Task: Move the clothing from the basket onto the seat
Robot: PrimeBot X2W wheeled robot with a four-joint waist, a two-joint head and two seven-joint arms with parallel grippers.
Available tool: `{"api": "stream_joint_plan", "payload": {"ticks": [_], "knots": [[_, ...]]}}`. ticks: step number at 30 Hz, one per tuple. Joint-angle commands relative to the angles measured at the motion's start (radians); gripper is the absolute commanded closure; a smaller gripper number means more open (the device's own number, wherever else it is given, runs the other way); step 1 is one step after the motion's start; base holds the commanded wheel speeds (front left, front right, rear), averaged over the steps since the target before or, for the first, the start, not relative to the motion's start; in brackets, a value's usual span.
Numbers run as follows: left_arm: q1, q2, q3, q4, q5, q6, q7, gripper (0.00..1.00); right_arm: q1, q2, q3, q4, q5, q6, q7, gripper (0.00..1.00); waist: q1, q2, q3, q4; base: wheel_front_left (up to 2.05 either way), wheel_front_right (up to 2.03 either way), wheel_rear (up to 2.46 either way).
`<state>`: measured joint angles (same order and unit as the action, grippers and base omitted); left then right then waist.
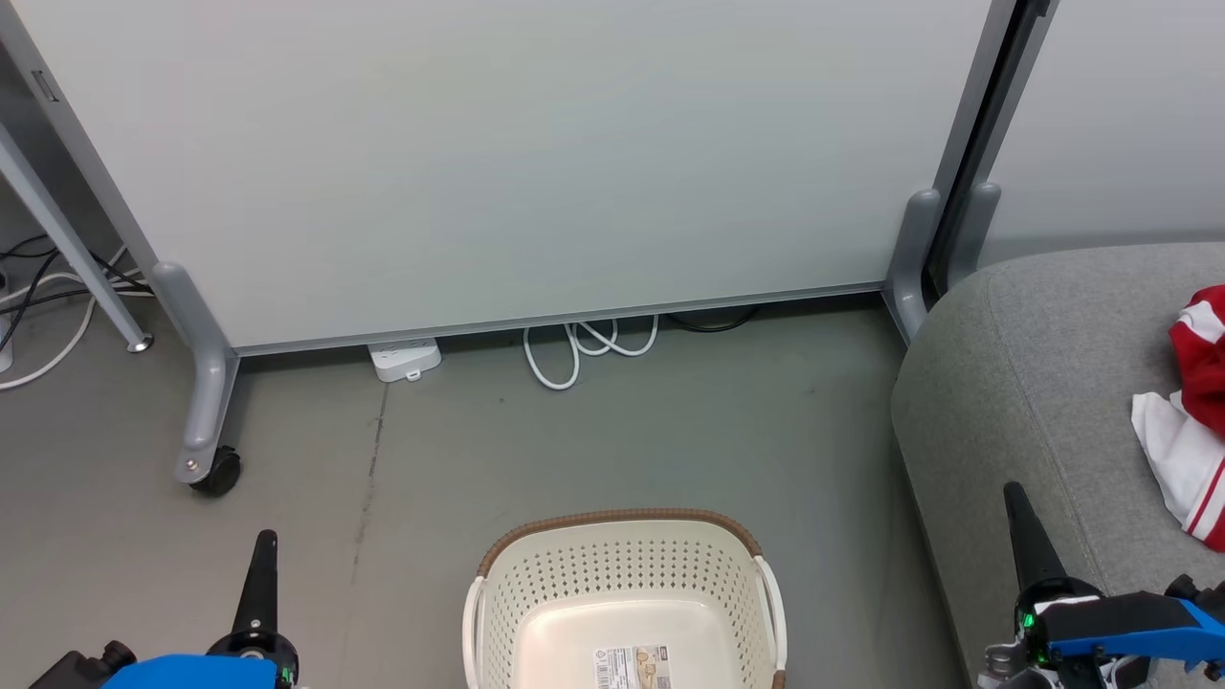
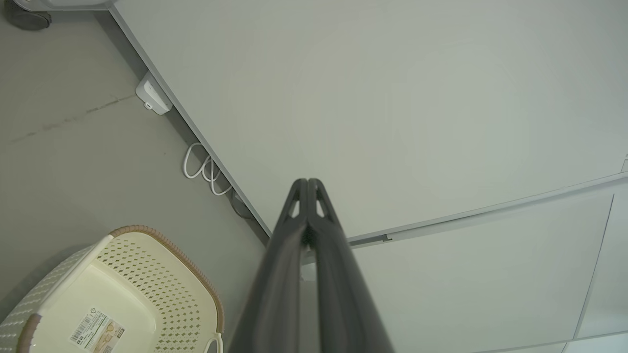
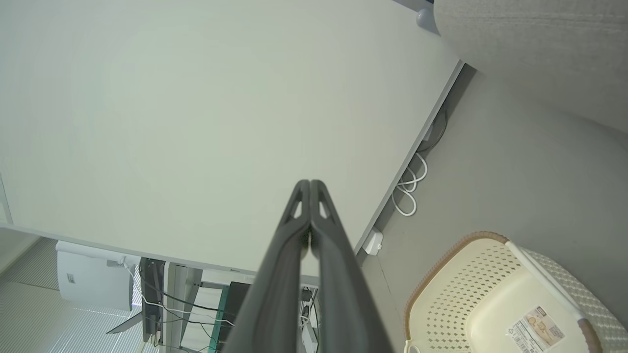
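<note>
Red-white clothing [image 1: 1196,383] heaped on grey sofa [image 1: 1034,383], well apart from laundry basket [image 1: 622,574]. Basket holds nothing but sticker [image 1: 632,667]. Left gripper [image 1: 265,547] and right gripper [image 1: 1014,502] pinched closed, holding nothing. Fabric likely light, limp, unbreakable; best pinched at raised fold.

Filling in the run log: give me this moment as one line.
basket: empty | clothing: on sofa | left gripper: shut, empty | right gripper: shut, empty

A paper label [image 1: 632,667] bearing a barcode and small print is stuck to the inside floor of the cream basket [image 1: 622,565]. Its lettering is too small to read, and no other writing is legible.
</note>
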<state>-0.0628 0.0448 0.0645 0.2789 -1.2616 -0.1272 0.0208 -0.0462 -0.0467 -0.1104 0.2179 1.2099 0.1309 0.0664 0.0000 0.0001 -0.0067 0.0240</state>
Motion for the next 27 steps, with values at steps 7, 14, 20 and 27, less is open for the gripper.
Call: {"api": "stream_joint_plan", "payload": {"ticks": [7,14,20,27], "knots": [[-0.030,0.007,0.017,-0.017,-0.081,-0.004,0.022,1.00,-0.031,-0.004,-0.003,0.004,0.092,0.000,0.013,1.00,0.0000,-0.0001,0.002,-0.004,0.00,0.00,0.00],[-0.035,0.007,0.024,-0.020,-0.136,-0.005,0.039,1.00,-0.040,-0.005,-0.003,0.008,0.156,0.000,0.019,1.00,0.0000,-0.0001,0.003,-0.008,0.00,0.00,0.00],[-0.038,0.007,0.030,-0.024,-0.181,-0.005,0.050,1.00,-0.046,-0.005,-0.003,0.012,0.208,0.000,0.027,1.00,0.0000,-0.0001,0.004,-0.011,0.00,0.00,0.00],[-0.043,0.008,0.038,-0.028,-0.231,-0.005,0.065,1.00,-0.053,-0.005,-0.004,0.017,0.267,0.000,0.033,1.00,0.0000,-0.0001,0.006,-0.014,0.00,0.00,0.00]]}}
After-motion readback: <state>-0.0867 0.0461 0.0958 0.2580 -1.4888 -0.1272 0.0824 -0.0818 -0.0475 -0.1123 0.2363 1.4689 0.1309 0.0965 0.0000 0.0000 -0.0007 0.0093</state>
